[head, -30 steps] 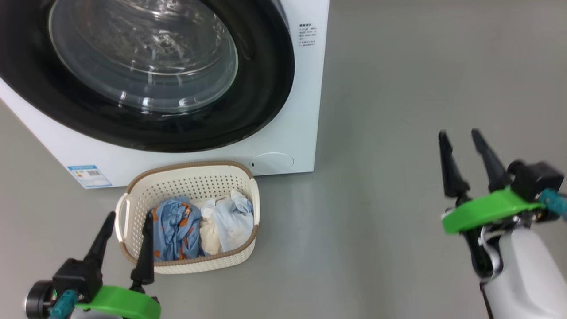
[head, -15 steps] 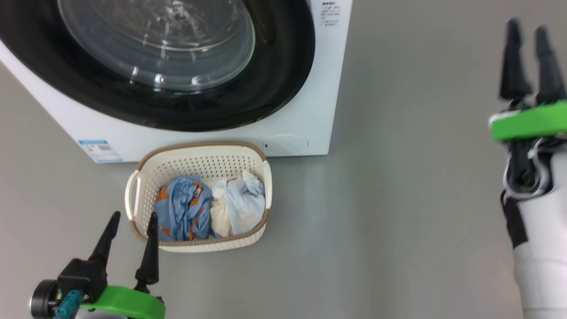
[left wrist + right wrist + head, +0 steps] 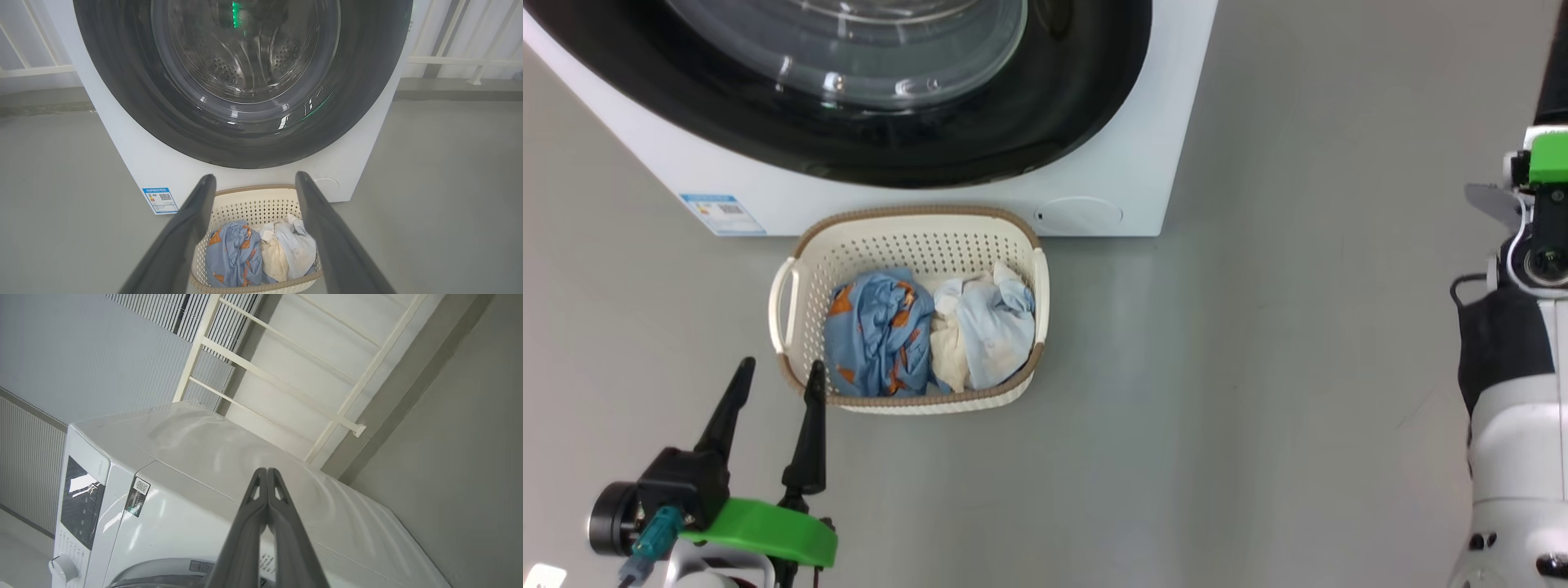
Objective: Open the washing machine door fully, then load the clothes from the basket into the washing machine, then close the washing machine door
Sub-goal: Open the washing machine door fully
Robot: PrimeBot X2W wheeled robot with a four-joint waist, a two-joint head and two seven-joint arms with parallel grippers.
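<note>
The washing machine (image 3: 1127,175) stands at the top of the head view, with the washing machine door (image 3: 1045,122) lying flat against its front. The basket (image 3: 915,224) sits on the floor just before it. The clothes lie inside: a blue garment with orange patches (image 3: 878,339), a pale blue-white one (image 3: 992,322) and a cream one (image 3: 947,363). My left gripper (image 3: 780,367) hovers open and empty at the basket's near left corner. Its wrist view looks between the fingers (image 3: 200,204) at the basket (image 3: 261,190) and the door (image 3: 245,134). My right gripper (image 3: 266,471) is shut on nothing, raised beside the machine's top (image 3: 229,453).
Grey floor (image 3: 1258,367) spreads to the right of the basket and the machine. My right arm (image 3: 1515,408) stands upright at the head view's right edge. A white railing (image 3: 286,384) runs behind the machine. The control panel (image 3: 81,498) and a knob (image 3: 63,568) show on its front.
The head camera has shifted, so machine and basket sit higher and further right. My right arm has risen along the right edge and its fingers have closed. The left gripper stays open.
</note>
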